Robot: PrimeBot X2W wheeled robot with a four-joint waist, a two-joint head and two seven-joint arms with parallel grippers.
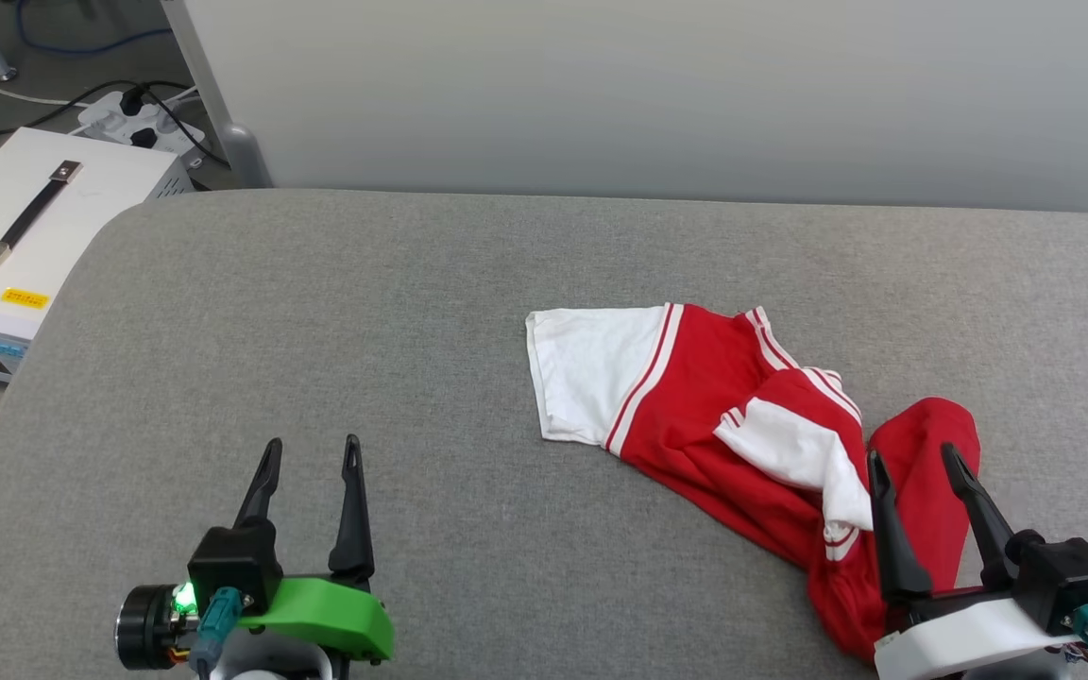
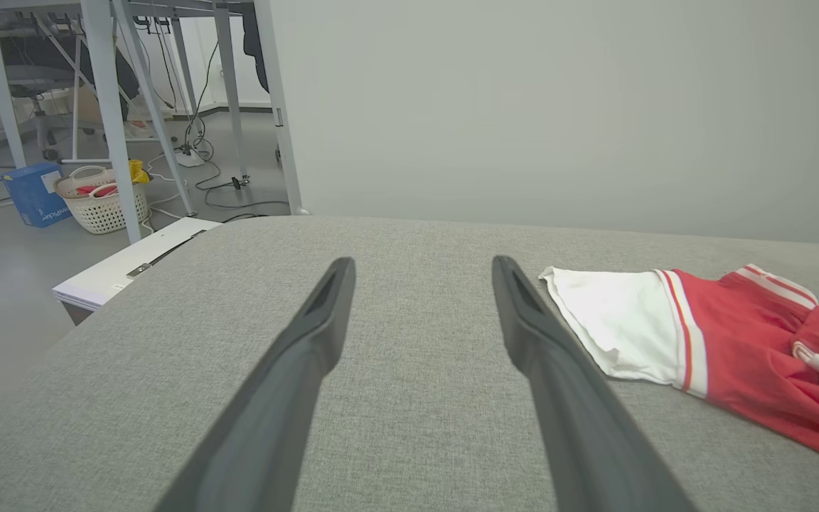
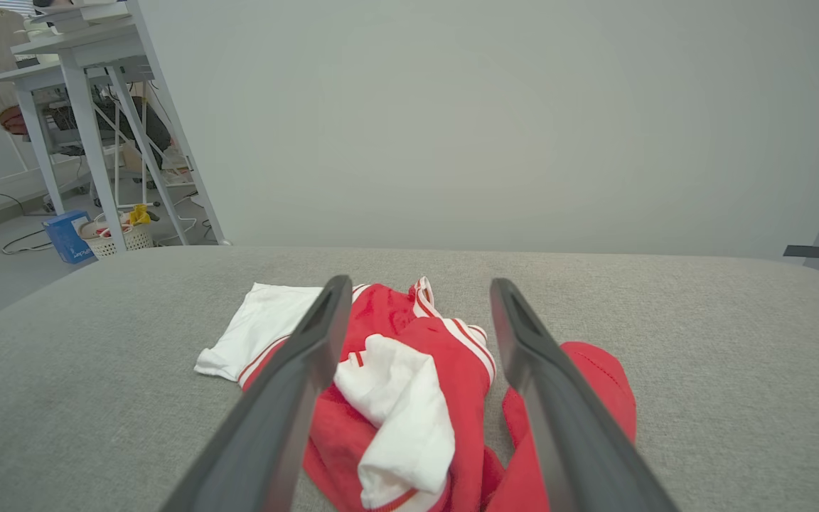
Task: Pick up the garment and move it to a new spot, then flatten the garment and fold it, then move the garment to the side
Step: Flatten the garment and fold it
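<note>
The garment (image 1: 695, 397) lies crumpled on the right half of the grey table (image 1: 365, 312), so I'd say the first step, the pick-up, is not yet begun. It is a red shirt with white short sleeves and red-and-white striped trim. One sleeve is spread flat toward the table's middle, the other is bunched on top of the red body, and a red fold sticks out at the near right. No print shows from here.

The right gripper (image 1: 912, 455) hangs over the near end of the heap, its jaws wide and holding nothing. Whether it touches the cloth I cannot tell. The next move, to my eye, calls for it to drop and pinch a thick bunch, so that the whole shirt lifts together.

The left gripper (image 1: 312, 442) sits well apart over bare table, its jaws also wide and empty. Past the table's left edge stands a white case (image 1: 81, 236) with a black handle.
</note>
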